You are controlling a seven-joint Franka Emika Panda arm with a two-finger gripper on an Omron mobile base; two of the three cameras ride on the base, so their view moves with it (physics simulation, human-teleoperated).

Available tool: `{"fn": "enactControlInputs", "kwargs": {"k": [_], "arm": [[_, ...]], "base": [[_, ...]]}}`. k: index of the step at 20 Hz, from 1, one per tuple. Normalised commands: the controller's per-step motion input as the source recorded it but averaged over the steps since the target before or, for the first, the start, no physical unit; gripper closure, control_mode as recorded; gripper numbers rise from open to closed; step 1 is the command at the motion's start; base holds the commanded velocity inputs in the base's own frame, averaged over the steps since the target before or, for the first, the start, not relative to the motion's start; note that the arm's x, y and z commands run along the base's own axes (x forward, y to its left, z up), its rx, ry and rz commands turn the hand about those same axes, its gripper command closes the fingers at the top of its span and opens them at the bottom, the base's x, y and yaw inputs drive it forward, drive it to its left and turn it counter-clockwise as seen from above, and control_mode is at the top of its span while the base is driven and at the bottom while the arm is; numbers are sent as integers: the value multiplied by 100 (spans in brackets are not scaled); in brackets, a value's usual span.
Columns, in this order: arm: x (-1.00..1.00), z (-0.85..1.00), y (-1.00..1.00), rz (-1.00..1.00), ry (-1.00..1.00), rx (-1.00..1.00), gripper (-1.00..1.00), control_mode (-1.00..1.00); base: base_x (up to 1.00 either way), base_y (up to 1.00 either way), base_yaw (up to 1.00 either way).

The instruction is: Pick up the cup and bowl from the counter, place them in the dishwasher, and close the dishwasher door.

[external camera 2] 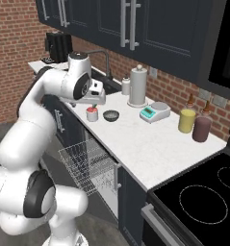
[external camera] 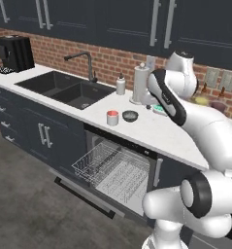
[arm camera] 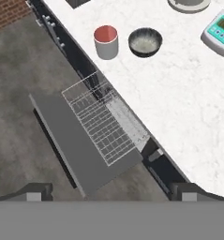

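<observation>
The cup (arm camera: 106, 41) and the bowl (arm camera: 145, 41) stood side by side but apart on the white tabletop (arm camera: 188, 103), near its front edge and just above the open dishwasher (external camera: 118, 171). In the left base view the cup (external camera: 112, 117) sat to the left of the bowl (external camera: 130, 115); from the right base view both looked small, and the cup (external camera 2: 92, 114) was in full view just below the arm's wrist. The dishwasher door (arm camera: 69, 138) lay dropped down flat, and the silver wire rack (arm camera: 100, 123) was pulled out over it; its handle showed from above as a black bar along the door's outer edge. The dishwasher's dark interior was mostly hidden under the tabletop edge.

The end effector (arm camera: 111, 192) hung high over the door and floor, holding nothing, with its jaws spread wide; just the two dark fingertips (arm camera: 34, 192) showed at the bottom corners of the hand view. In the right base view the hand itself could be seen beside the arm's wrist.

A teal scale (arm camera: 219, 27) was cut off at the right edge of the hand view. A paper towel roll (external camera 2: 138, 86) stood behind the bowl, and a yellow canister (external camera 2: 186, 120) and a maroon canister (external camera 2: 201, 129) stood farther along towards the stove (external camera 2: 203, 197).
</observation>
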Motion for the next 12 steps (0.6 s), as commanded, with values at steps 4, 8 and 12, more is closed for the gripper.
{"fn": "enactControlInputs", "kwargs": {"k": [4,8,12], "arm": [[92,-14,27,1,7,0,-100,-100],[98,-5,72,0,19,-3,-100,-100],[100,-27,61,0,6,-2,-100,-100]], "base": [[0,0,0],[0,0,0],[0,0,0]]}}
